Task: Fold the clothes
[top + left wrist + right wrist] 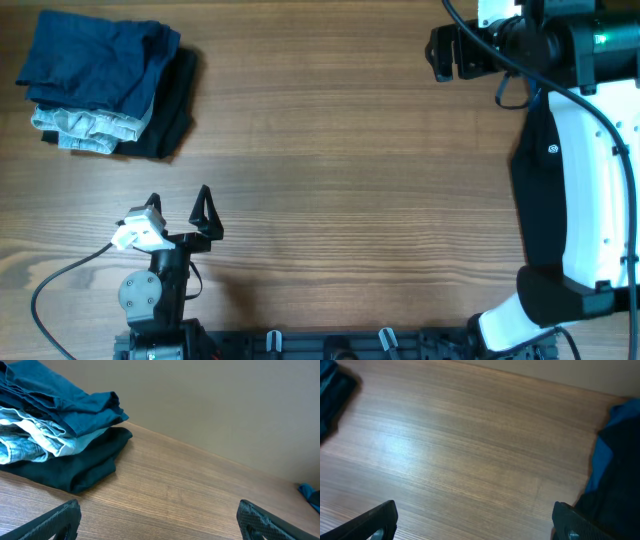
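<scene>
The dark navy-blue garment [95, 62] lies folded on top of a stack at the table's far left; it also shows in the left wrist view [55, 400]. My left gripper [178, 196] is open and empty near the front edge, well short of the stack, its fingers [159, 522] over bare wood. My right gripper [437, 53] is open and empty at the far right, pointing left, its fingers [475, 522] over bare wood.
Under the navy garment lie a pale blue denim piece [85, 127] and a black garment [170, 115]. Dark and bright blue fabric [615, 465] fills the right edge of the right wrist view. A blue scrap [311, 494] shows at the table's far right edge.
</scene>
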